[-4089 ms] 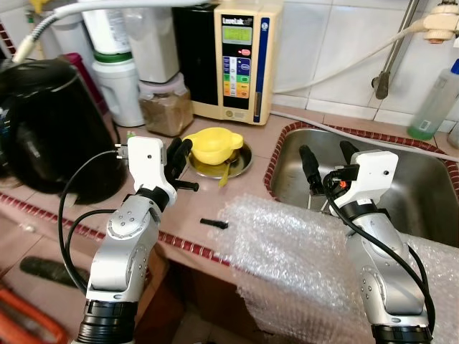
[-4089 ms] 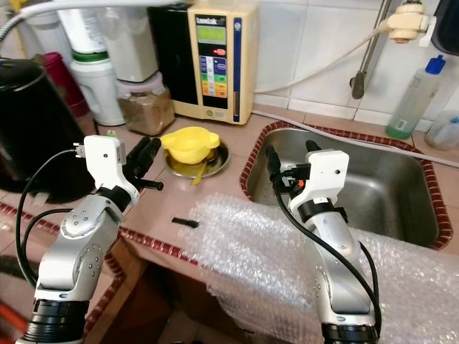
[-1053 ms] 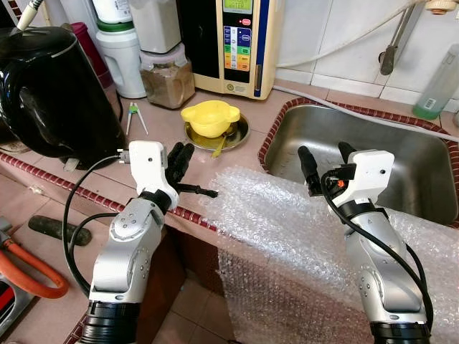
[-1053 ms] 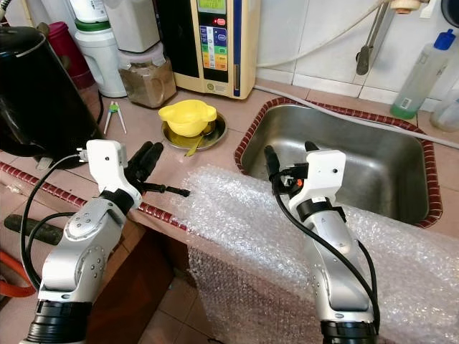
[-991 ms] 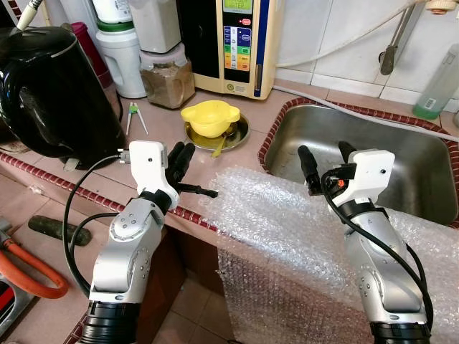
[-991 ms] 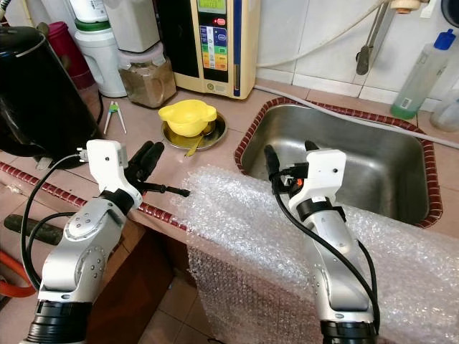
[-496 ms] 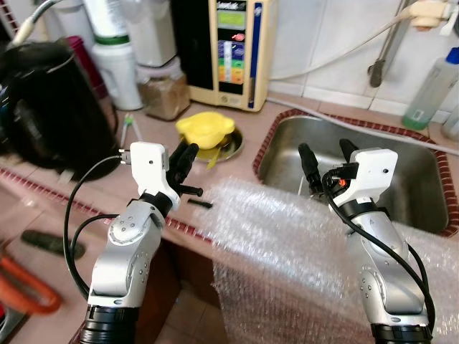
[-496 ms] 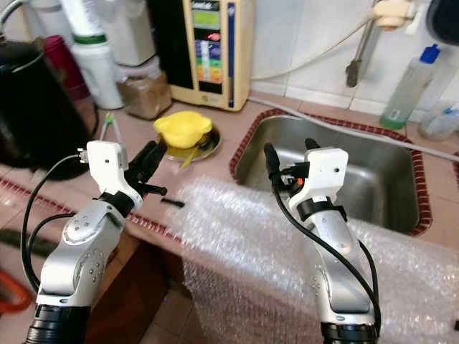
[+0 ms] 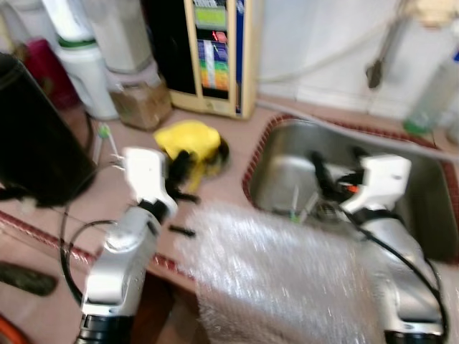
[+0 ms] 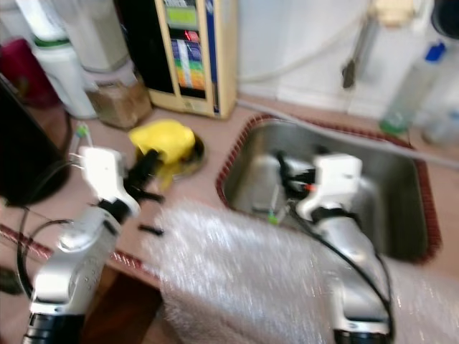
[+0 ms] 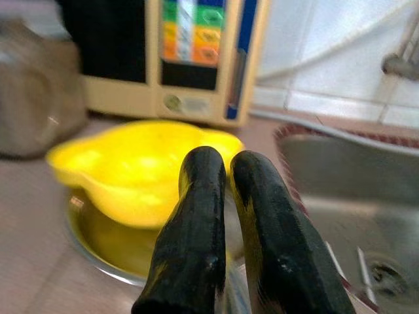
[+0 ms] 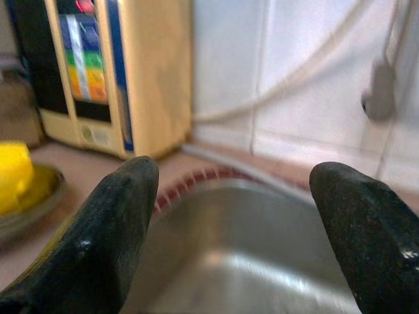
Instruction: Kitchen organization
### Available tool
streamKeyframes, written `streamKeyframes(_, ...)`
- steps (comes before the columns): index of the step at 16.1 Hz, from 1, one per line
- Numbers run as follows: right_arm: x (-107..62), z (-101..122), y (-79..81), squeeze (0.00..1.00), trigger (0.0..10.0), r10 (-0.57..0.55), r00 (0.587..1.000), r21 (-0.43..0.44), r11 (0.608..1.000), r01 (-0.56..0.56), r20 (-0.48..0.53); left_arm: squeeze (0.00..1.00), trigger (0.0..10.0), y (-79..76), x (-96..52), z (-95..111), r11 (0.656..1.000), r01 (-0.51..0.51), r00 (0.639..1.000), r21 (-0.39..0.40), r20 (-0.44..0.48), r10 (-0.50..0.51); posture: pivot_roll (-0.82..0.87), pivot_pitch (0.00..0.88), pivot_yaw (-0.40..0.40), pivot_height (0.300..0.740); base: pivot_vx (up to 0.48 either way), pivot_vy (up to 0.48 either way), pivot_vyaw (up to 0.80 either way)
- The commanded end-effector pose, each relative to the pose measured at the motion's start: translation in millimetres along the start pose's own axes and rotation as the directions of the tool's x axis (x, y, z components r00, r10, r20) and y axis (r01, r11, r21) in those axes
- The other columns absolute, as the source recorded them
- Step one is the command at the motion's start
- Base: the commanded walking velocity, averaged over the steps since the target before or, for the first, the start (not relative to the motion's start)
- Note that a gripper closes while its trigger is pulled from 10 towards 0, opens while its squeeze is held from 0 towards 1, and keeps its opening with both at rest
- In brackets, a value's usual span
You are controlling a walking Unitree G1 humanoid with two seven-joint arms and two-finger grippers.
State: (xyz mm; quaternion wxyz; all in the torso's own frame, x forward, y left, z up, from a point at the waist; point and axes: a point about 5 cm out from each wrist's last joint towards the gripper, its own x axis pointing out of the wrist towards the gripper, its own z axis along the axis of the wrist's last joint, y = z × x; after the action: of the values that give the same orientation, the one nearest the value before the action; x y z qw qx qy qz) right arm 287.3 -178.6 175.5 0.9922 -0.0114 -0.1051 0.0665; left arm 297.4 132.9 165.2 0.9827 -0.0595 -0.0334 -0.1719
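At the far left of the counter (image 9: 237, 190) stands a black kettle (image 9: 32, 136), with a white jug (image 9: 79, 61) and a jar (image 9: 136, 100) of brown powder behind it against the wall. Next along, the left gripper (image 9: 179, 168) hovers well above the counter with its two black fingers (image 11: 196, 242) pressed together and nothing between them, pointing at a yellow bowl (image 9: 188, 137) — that bowl sits in a shallow metal dish (image 11: 98, 239) just ahead of the fingertips. A small black piece (image 9: 181, 231) lies on the counter below the gripper, near the edge of the bubble wrap (image 9: 272, 279), which drapes over the counter's front edge. Behind the bowl a cream water unit (image 9: 215, 50) with coloured buttons stands at the tiled wall. To the right is the steel sink (image 9: 287, 172) — the right gripper (image 9: 337, 168) is held over it, fingers (image 12: 98, 242) spread wide and empty. A green-tinted bottle (image 9: 434, 93) stands at the far right.
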Motion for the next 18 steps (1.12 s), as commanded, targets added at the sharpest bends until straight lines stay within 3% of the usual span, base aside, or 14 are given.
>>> streamKeyframes(1,2.3,6.1,10.3,0.00,10.0,0.038,0.999,0.018,0.999,-0.039,0.028,0.00,10.0,11.0,-6.2,5.0,0.999,-0.040,0.999,0.007,0.012,0.040,0.01,0.074,0.030,0.740,0.000,0.000,0.00)
streamKeyframes(11,-0.1,5.7,12.5,0.00,10.0,0.036,0.999,0.019,0.999,-0.037,0.021,0.00,10.0,3.1,-1.0,6.6,0.999,-0.002,1.000,0.052,0.005,0.002,0.00,0.077,0.046,0.740,0.000,0.000,0.00)
streamKeyframes(18,1.2,6.0,12.5,0.00,10.0,0.039,0.999,0.014,0.999,-0.039,0.021,0.00,10.0,2.8,-0.2,5.3,0.999,-0.007,1.000,0.047,-0.002,0.007,0.00,0.076,0.041,0.740,0.000,-0.426,0.00)
